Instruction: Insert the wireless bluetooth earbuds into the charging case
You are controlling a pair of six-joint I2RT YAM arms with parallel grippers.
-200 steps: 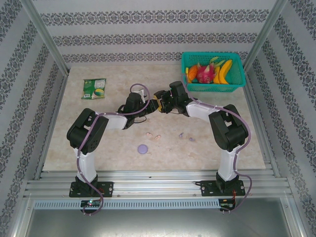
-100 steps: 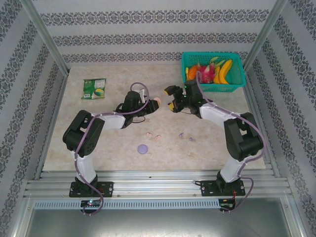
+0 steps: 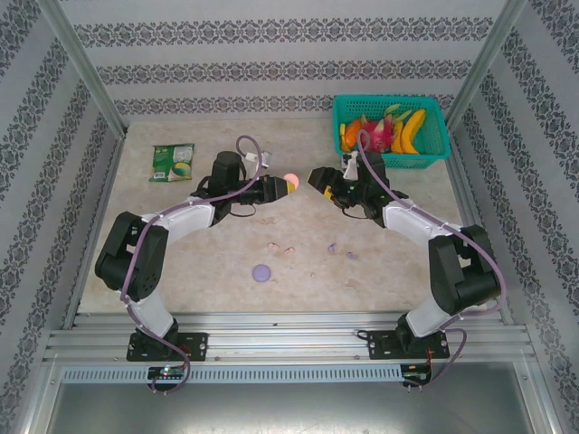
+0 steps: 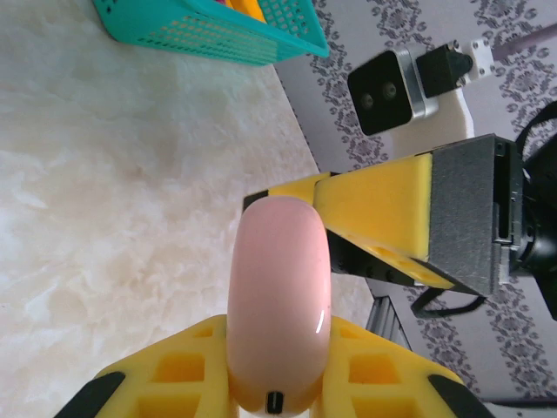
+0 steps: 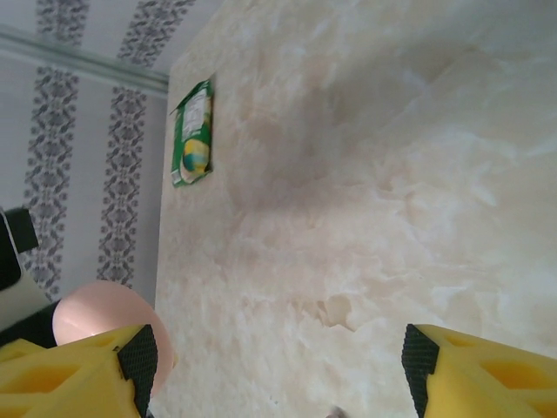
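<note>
Case (image 3: 290, 180) in L jaws, arm (image 3: 185, 215) outstretched

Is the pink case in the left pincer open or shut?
Shut, as far as it shows: the pink charging case clamped in the left pincer is one smooth closed shell seen edge-on, no lid lifted.

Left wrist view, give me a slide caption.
Left gripper holds a pink case edge-on over the table, teal basket behind.
</note>
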